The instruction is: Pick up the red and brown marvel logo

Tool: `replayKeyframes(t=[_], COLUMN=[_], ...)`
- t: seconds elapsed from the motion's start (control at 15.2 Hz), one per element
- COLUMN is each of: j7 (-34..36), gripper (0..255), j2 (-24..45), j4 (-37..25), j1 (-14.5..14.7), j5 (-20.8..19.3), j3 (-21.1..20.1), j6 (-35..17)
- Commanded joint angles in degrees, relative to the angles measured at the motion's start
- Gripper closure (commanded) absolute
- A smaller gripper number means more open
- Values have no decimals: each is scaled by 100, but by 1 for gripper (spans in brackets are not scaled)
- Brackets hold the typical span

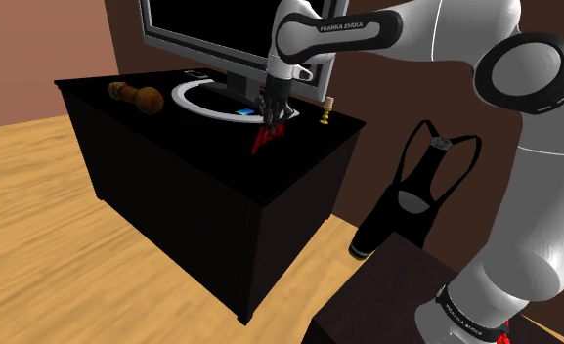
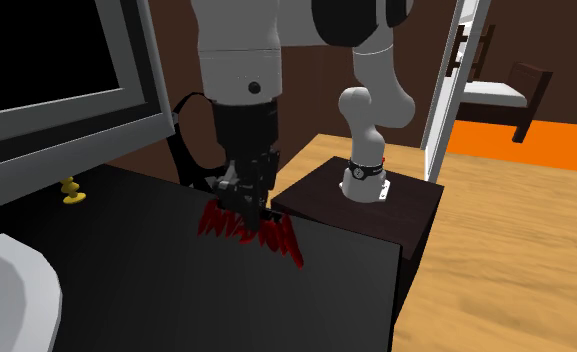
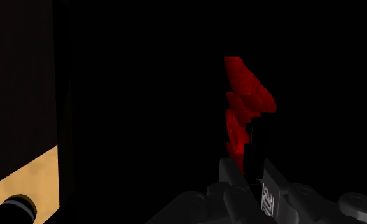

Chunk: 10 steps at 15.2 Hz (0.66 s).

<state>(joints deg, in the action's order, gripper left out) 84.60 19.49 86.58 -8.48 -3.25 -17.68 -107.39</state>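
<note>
The red logo (image 1: pixel 265 138) is hanging between the tips of the black pincer (image 1: pixel 269 124), which is pinching its upper edge from above; in the wrist view the red letters (image 3: pixel 243 105) are rising out from between the pressed fingers (image 3: pixel 229 170). It is sitting low over the black worktop (image 1: pixel 187 132), close to the front edge nearest the stand (image 1: pixel 387 293), and whether it is touching the surface I cannot tell. In the shoulder view a small yellow figure (image 1: pixel 325 111) is standing at 2 o'clock from the logo, the monitor's white ring base (image 1: pixel 194 98) is lying at 10 o'clock, and a brown wooden piece (image 1: pixel 139 96) is resting farther out at 10 o'clock. The monitor (image 1: pixel 201 39) is towering at 11 o'clock. A black garment (image 1: pixel 416 191) is leaning on the wall at 4 o'clock.
</note>
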Motion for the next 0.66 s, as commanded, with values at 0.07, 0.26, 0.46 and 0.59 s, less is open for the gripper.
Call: replayKeyframes(t=[0.07,0.26,0.46,0.59], j7=[3,7,13,13], gripper=[255,255,255,255], j2=[-10,-8,8,9], j4=[-233,-467,-723,-735], j1=[11,23,39,40], j5=[5,5,1,1], j3=[-6,-11,-15,-16], j6=[244,476,715,727])
